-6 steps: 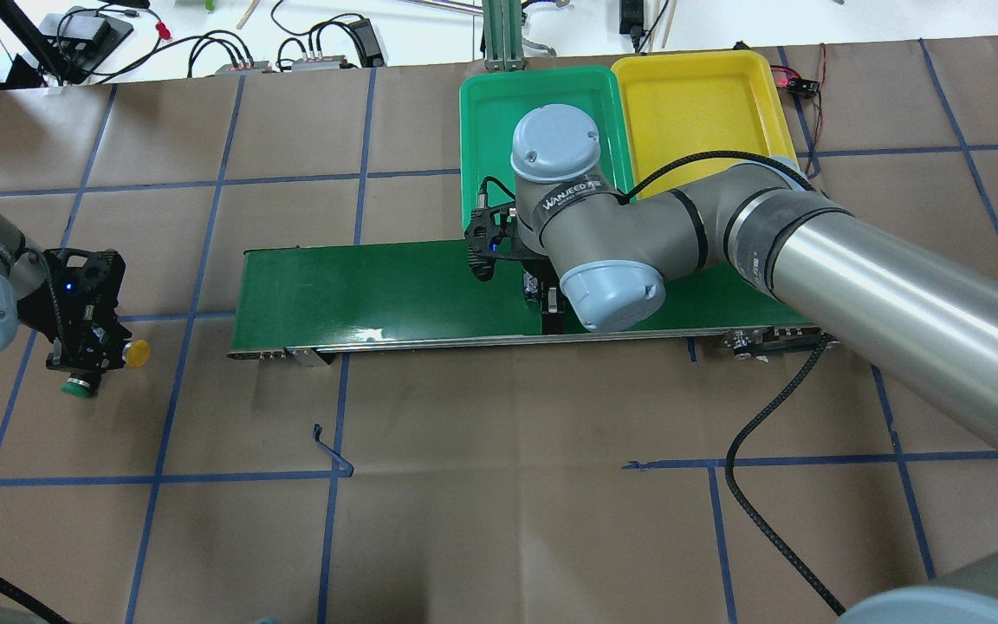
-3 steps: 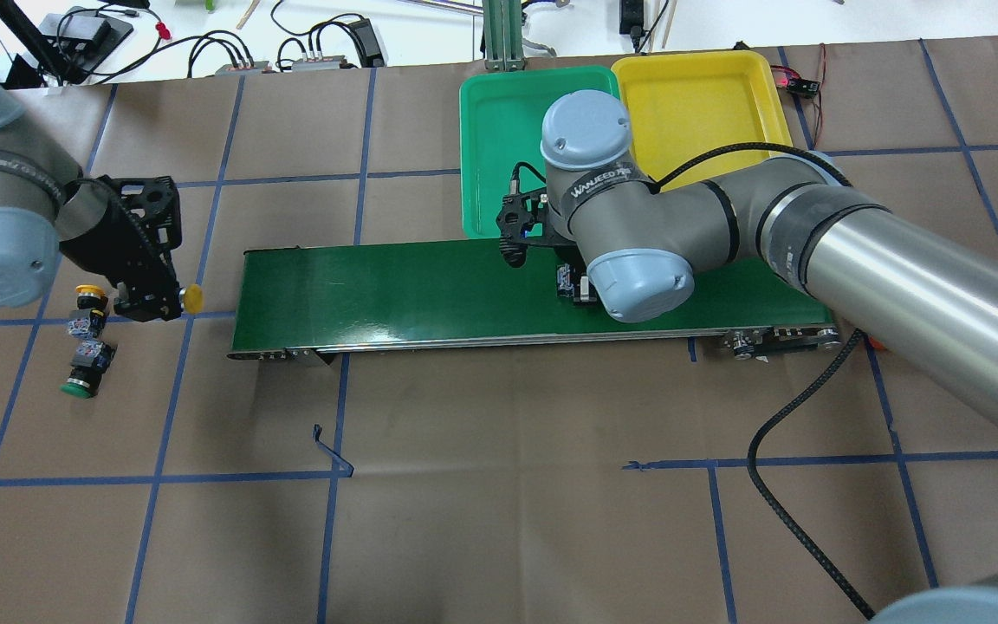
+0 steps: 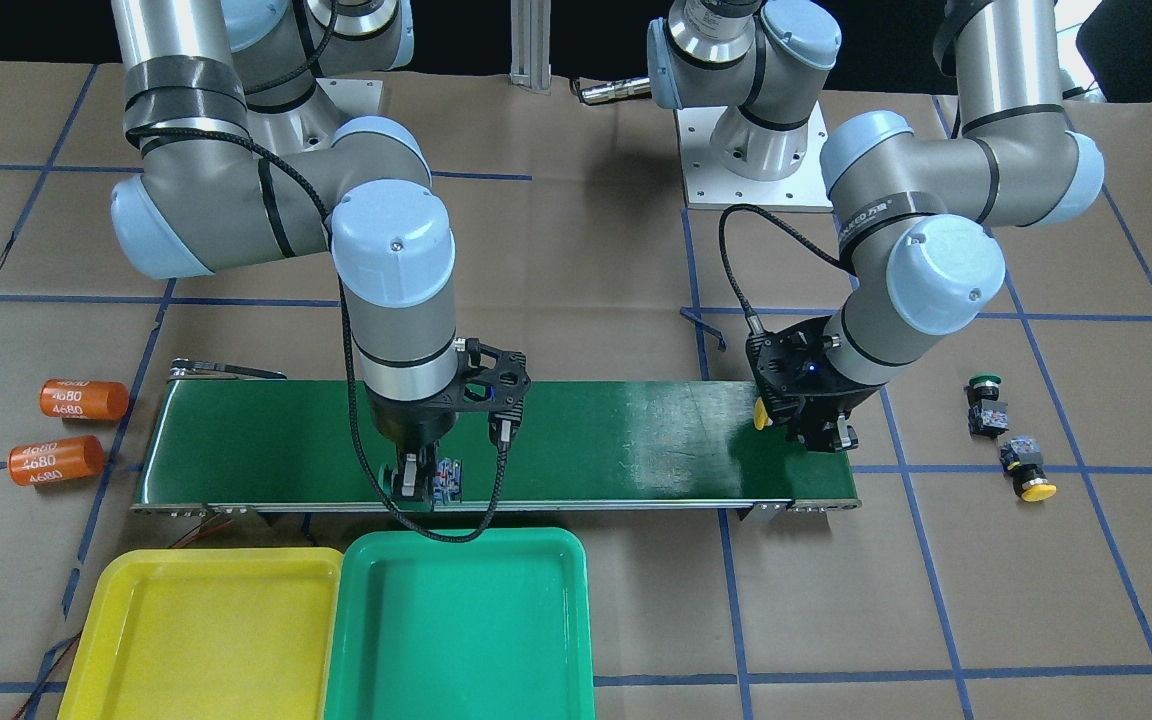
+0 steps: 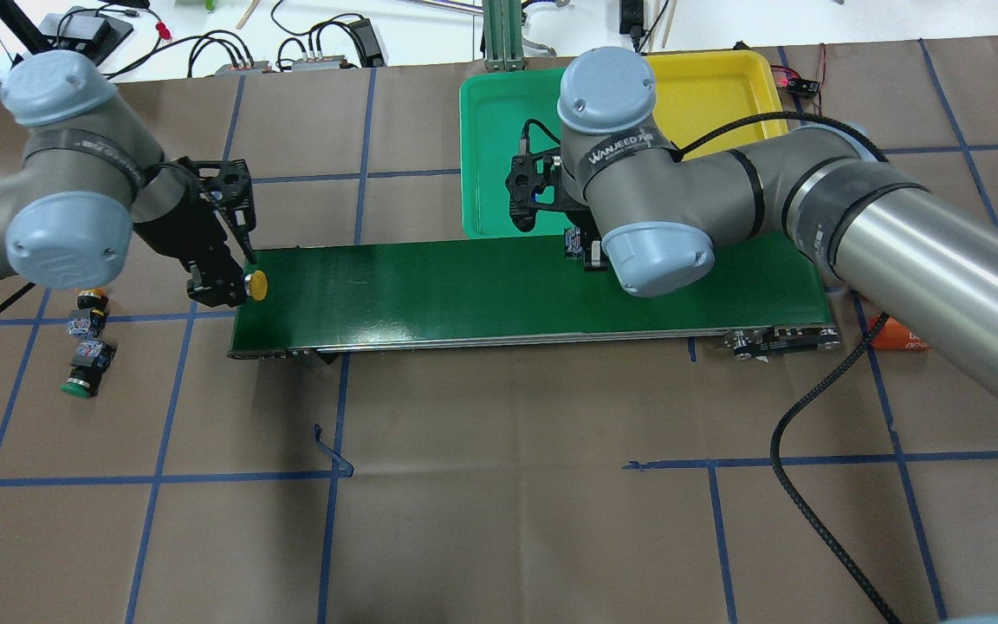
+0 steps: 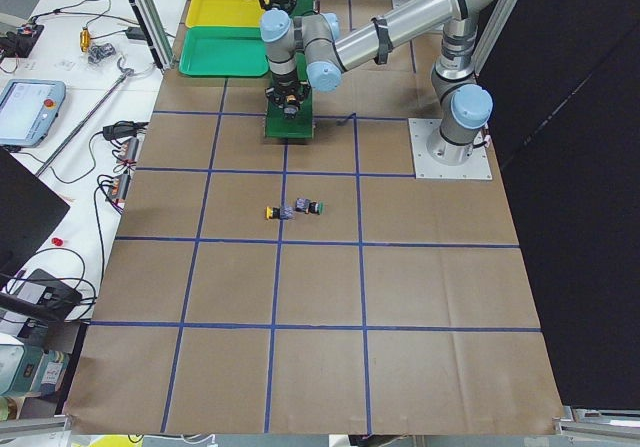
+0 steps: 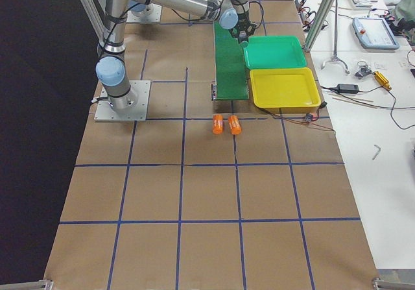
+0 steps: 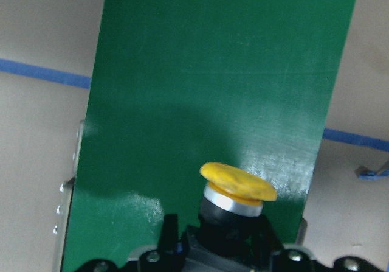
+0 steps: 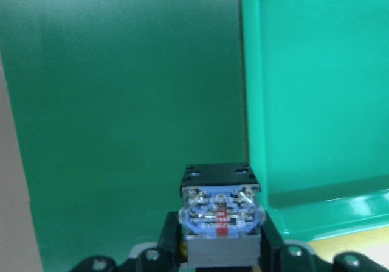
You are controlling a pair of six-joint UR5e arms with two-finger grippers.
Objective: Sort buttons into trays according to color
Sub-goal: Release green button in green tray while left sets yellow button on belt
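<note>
My left gripper [image 4: 226, 288] is shut on a yellow-capped button [image 4: 256, 284] and holds it over the left end of the dark-green belt; the cap also shows in the left wrist view [image 7: 238, 182] and the front view [image 3: 759, 414]. My right gripper [image 4: 581, 248] is shut on a second button [image 8: 222, 214] over the belt's far edge, beside the green tray [image 4: 490, 130]. Only its blue-and-red block shows; the cap is hidden. The yellow tray [image 4: 707, 87] stands next to the green one. A yellow button [image 4: 87, 299] and a green button [image 4: 79, 381] lie on the table at the left.
The long green conveyor belt [image 4: 464, 290] runs across the middle of the table. Two orange "4680" cylinders [image 3: 83, 399] [image 3: 56, 461] lie beyond its right end. A black cable [image 4: 776, 451] trails from my right arm. Wires and boxes sit behind the trays.
My left gripper has lifted the yellow button off the table at the left and carried it to the belt's left end. My right gripper has closed on its button and lifted it at the belt's edge by the trays.
</note>
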